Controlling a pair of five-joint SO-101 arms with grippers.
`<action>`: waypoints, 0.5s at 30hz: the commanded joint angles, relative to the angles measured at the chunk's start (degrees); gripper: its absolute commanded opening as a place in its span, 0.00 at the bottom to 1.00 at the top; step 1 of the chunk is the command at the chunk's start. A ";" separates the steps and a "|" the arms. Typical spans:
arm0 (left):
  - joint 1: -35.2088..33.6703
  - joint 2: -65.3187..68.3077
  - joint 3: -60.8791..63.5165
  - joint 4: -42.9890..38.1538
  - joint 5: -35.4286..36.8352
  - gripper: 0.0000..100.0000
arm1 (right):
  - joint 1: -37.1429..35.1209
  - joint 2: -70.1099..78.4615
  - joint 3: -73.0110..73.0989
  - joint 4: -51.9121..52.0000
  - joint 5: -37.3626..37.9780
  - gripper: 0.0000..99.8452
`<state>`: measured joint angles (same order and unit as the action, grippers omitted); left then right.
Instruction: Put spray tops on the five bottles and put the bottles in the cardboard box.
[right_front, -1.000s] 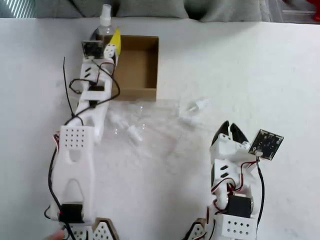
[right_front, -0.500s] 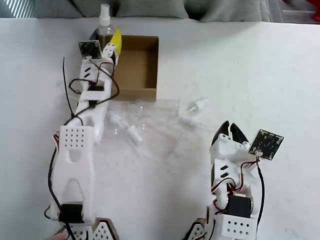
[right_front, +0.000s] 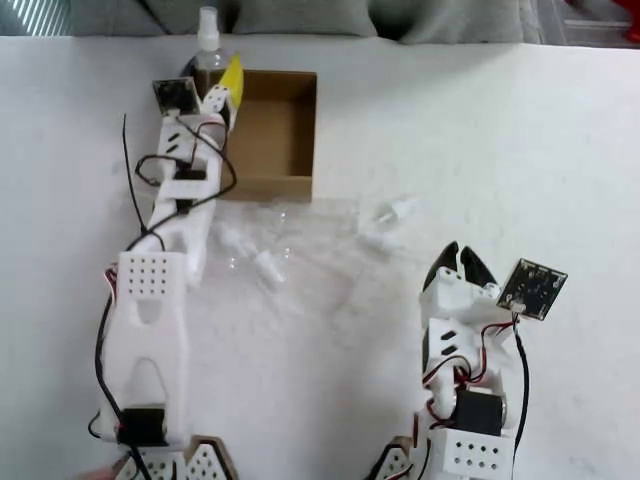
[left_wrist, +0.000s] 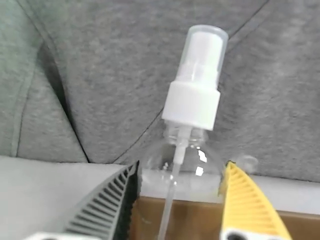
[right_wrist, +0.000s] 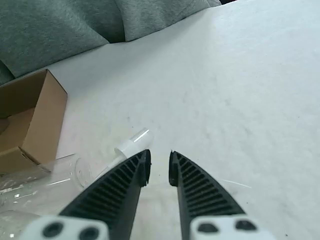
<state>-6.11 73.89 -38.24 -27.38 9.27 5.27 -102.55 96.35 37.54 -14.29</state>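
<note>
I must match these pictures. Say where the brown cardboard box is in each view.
High view: the brown cardboard box lies upper left, beside the left gripper.
Left wrist view: a brown strip between the gripper's fingers, by the clear spray-topped bottle.
Right wrist view: beyond the right gripper, beside loose clear bottles.
Shared landmark: grey cushions behind the table.

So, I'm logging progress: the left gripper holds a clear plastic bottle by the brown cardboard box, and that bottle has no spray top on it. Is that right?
Not quite. The clear plastic bottle in the left gripper already has a white spray top fitted, as the left wrist view shows. The rest stands: it is held by the brown cardboard box.
</note>
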 joint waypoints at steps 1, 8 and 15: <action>-1.98 -3.21 -2.11 2.55 0.79 0.25 | 0.13 -0.66 0.44 -0.13 3.52 0.05; -1.54 -5.49 -2.11 10.46 0.88 0.37 | -0.92 -0.66 0.44 -0.04 4.31 0.05; -1.63 -6.73 -2.11 11.25 0.88 0.38 | -0.92 -0.66 0.44 -0.04 4.40 0.05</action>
<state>-6.64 70.99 -38.24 -16.92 9.54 5.01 -102.55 96.35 37.54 -10.59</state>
